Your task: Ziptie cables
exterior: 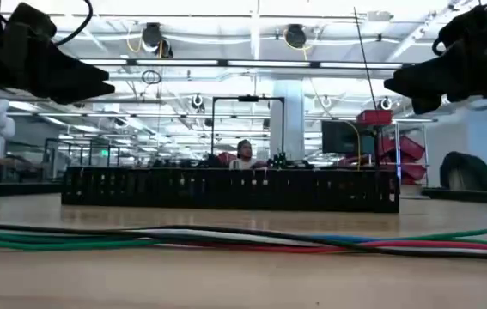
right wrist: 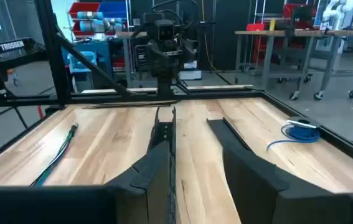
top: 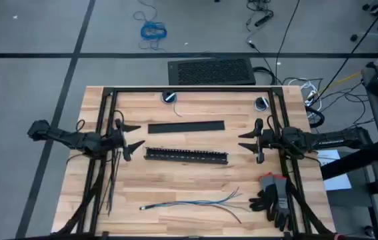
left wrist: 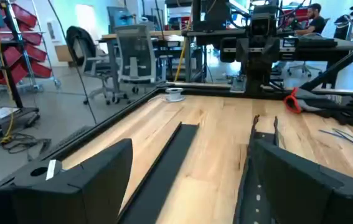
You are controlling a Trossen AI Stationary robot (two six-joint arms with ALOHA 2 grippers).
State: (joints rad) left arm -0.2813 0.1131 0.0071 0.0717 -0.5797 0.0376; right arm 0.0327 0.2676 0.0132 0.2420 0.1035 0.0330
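Note:
The cables [top: 192, 202], thin blue, green and pale grey wires, lie loose on the table near its front edge; they cross the low view [exterior: 243, 238] and show in the right wrist view [right wrist: 56, 155]. The zipties [top: 112, 180], thin black strips, lie at the left beside my left arm. My left gripper [top: 130, 139] hovers open at the table's left, above the wood. My right gripper [top: 250, 140] hovers open at the right. Between them lie a black slotted bar [top: 187, 155] and a flat black bar [top: 186, 127]. Neither gripper holds anything.
Black work gloves [top: 273, 200] lie at the front right. Two small coiled items [top: 169, 97] [top: 262, 103] sit near the far edge. A black frame [top: 189, 89] borders the table. Bare wood lies between the slotted bar and the cables.

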